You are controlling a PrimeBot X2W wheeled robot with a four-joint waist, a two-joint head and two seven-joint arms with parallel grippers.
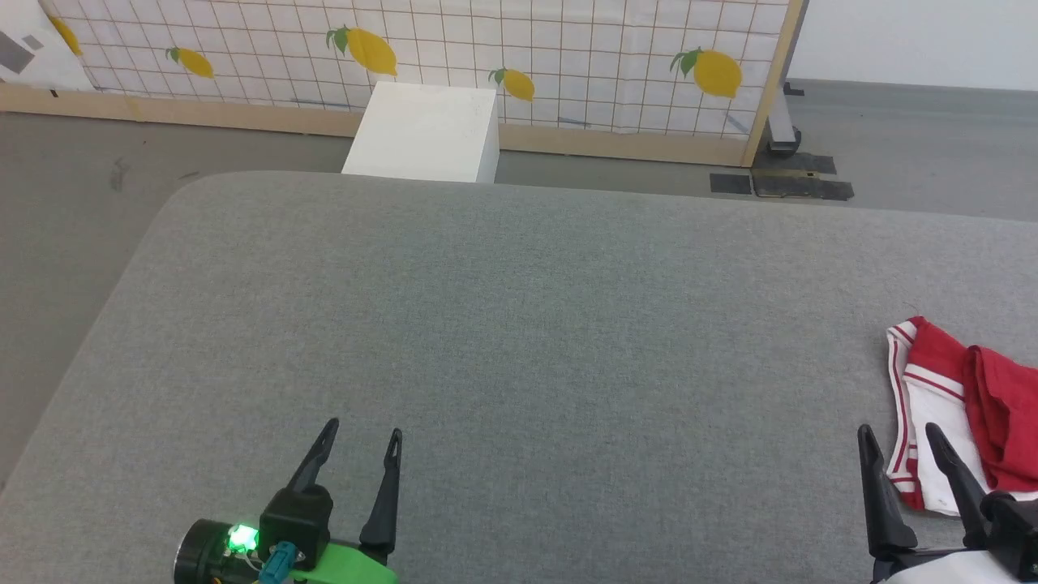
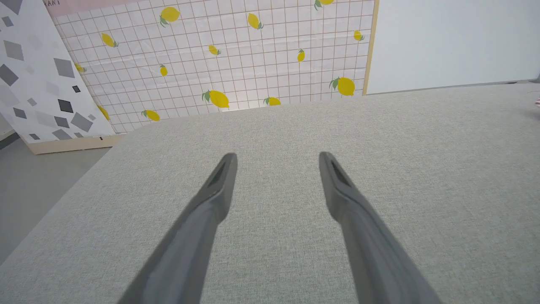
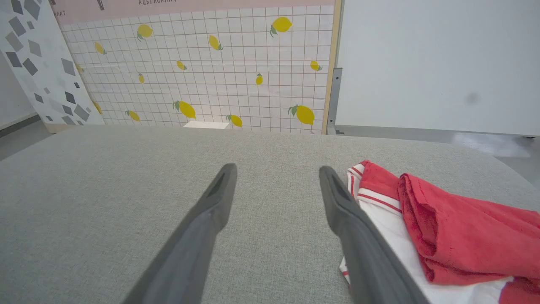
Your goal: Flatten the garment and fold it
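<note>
The garment (image 1: 969, 410) lies crumpled at the right edge of the grey padded table (image 1: 519, 324), red folds over a white sleeve with red-white stripe trim; its chest lettering is hidden. In the right wrist view the garment (image 3: 443, 228) sits just right of my fingers. My right gripper (image 1: 898, 434) is open at the lower right, its right finger over the garment's white edge, holding nothing. My left gripper (image 1: 361, 430) is open at the lower left above bare table, far from the garment. It is also open in the left wrist view (image 2: 276, 158).
A white box (image 1: 426, 134) stands on the floor beyond the table's far edge. Behind it runs a lemon-patterned tiled panel (image 1: 486, 49) with a wooden base. The table's rounded left corner (image 1: 174, 203) drops to grey floor.
</note>
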